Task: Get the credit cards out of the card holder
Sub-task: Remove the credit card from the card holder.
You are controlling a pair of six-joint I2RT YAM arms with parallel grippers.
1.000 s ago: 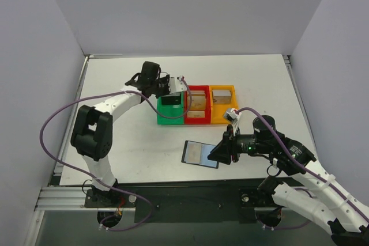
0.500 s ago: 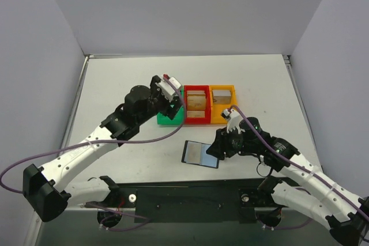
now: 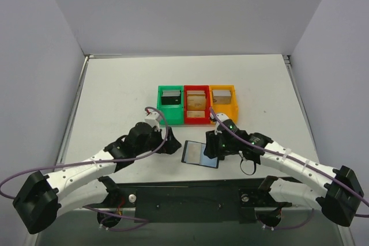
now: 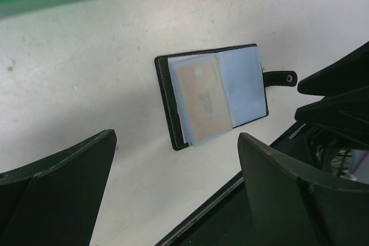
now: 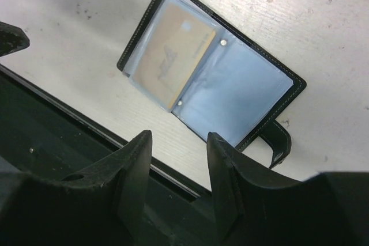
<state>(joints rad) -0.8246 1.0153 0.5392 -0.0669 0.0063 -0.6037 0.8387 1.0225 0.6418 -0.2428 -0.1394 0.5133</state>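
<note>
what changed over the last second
The left gripper pulled back from the green bin to the left of the card holder, jaws open wide and empty. The right gripper moved lower, at the holder's right edge. Card holder and bins stayed put.

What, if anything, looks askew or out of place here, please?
Only the card holder: it lies open near the front edge of the table, slightly askew to it, a tan card in one sleeve. Nothing looks damaged.

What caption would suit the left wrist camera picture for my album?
Open left gripper above the unfolded card holder on the white table, a tan card in one sleeve.
</note>
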